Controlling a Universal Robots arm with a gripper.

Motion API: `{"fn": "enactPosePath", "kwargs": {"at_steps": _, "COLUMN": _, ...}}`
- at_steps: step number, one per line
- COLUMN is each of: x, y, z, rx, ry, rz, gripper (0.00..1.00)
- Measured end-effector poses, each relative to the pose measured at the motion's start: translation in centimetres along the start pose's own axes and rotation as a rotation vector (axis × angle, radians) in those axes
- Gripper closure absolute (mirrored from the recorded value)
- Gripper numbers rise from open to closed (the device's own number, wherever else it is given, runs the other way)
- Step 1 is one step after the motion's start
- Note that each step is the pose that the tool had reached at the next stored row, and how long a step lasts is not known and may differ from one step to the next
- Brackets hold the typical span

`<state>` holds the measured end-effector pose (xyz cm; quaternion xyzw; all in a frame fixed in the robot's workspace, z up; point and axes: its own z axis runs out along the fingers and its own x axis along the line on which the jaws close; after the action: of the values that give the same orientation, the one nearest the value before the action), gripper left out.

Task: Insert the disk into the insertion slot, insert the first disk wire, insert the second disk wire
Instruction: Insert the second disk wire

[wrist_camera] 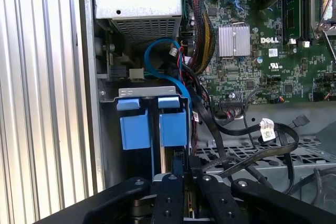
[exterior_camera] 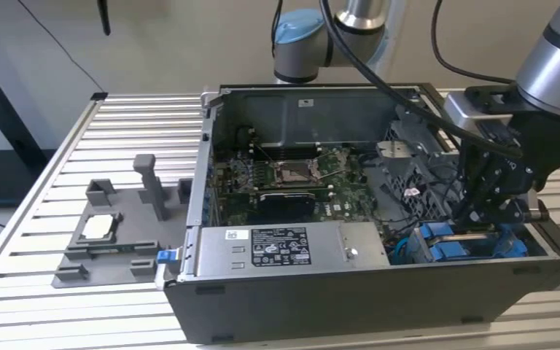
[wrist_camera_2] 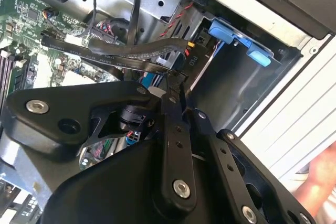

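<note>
My gripper reaches down into the open computer case at its front corner on the exterior view's right. It hangs just above the insertion slot, a dark cage with blue plastic fittings. In the second wrist view the fingers are shut on something thin beside a flat black wire, close to the blue tabs. In the first wrist view the gripper lines up with one of the two blue fittings. The disk's silver body is hidden.
A silver power-supply box fills the case's front. The motherboard lies behind it. A blue cable and loose black wires crowd the cage. A grey fixture stands on the slatted table, at the exterior view's left.
</note>
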<state>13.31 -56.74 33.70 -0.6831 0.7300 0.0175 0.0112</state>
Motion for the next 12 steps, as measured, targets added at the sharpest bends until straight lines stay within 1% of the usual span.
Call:
{"fn": "enactPosePath", "kwargs": {"at_steps": 2, "x": 0.00, "y": 0.00, "z": 0.00, "rx": 0.0000, "ry": 0.0000, "rz": 0.000, "gripper": 0.82}}
{"fn": "enactPosePath", "kwargs": {"at_steps": 3, "x": 0.00, "y": 0.00, "z": 0.00, "rx": 0.0000, "ry": -0.0001, "rz": 0.000, "gripper": 0.76}}
{"fn": "enactPosePath", "kwargs": {"at_steps": 6, "x": -0.01, "y": 0.00, "z": -0.26, "rx": -0.0011, "ry": 0.0000, "rz": 0.000, "gripper": 0.76}}
{"fn": "enactPosePath", "kwargs": {"at_steps": 10, "x": -0.03, "y": 0.01, "z": -0.87, "rx": -0.0019, "ry": 0.0002, "rz": 0.000, "gripper": 0.76}}
{"fn": "enactPosePath", "kwargs": {"at_steps": 12, "x": -0.03, "y": 0.01, "z": -0.89, "rx": -0.0019, "ry": 0.0000, "rz": 0.000, "gripper": 0.76}}
